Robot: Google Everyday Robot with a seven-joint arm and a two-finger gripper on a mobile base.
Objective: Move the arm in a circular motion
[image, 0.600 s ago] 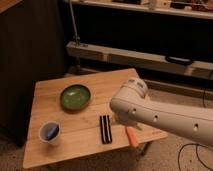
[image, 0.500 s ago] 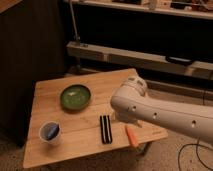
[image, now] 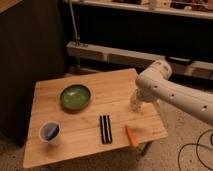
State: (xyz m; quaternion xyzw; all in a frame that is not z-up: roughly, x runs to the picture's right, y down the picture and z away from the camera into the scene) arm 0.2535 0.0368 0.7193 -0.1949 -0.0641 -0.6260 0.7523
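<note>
The large white arm (image: 172, 92) comes in from the right edge of the camera view. Its thick link rises to a rounded joint (image: 156, 74) above the right side of the wooden table (image: 115, 87). A shorter part turns down from that joint toward the table's right edge. The gripper does not show; the arm's end is hidden behind its own links. A small pale bottle (image: 135, 104) stands on the table just below the arm's lower part.
On the table are a green bowl (image: 75, 96), a white cup with something blue in it (image: 49, 132), a black striped bar (image: 105, 128) and an orange stick (image: 131, 135). Dark shelving stands behind. Cables lie on the floor at the right.
The arm has swung up and to the right, away from the table's front. It has uncovered the table's right part and the pale bottle.
</note>
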